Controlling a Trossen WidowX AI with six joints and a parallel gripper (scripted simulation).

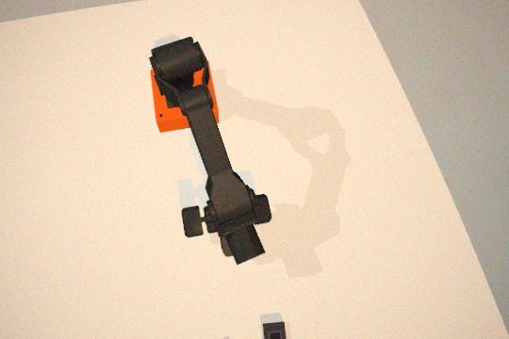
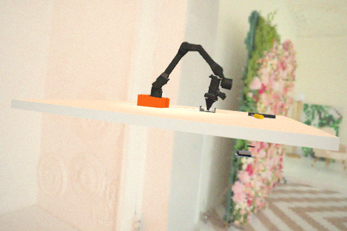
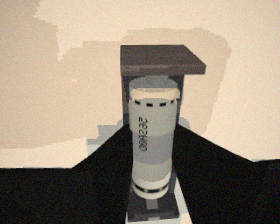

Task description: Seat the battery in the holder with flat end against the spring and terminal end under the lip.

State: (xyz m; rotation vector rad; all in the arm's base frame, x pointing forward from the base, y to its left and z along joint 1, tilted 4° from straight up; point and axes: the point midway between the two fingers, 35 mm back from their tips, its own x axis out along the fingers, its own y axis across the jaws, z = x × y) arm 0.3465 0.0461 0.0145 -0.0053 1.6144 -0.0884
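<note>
Gripping the pale cylindrical battery (image 3: 153,135) between its two black fingers, the end effector (image 2: 209,108) (image 3: 150,131) is clamped on it at the dark battery holder (image 2: 207,110) (image 3: 153,209) on the counter (image 1: 108,154) (image 2: 128,111). In the wrist view, the battery's terminal end lies beside the holder's overhanging lip (image 3: 161,59), and its banded other end lies towards the holder's opposite end. Whether it is fully seated, I cannot tell. The arm's orange base (image 1: 174,123) (image 2: 146,101) stands apart from the holder.

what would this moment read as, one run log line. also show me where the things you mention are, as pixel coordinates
gripper (image 2: 209,109) (image 3: 150,131): shut on battery (image 3: 153,140) | battery: at holder (image 2: 200,110) (image 3: 161,60), terminal end by lip | release: not yet
</note>
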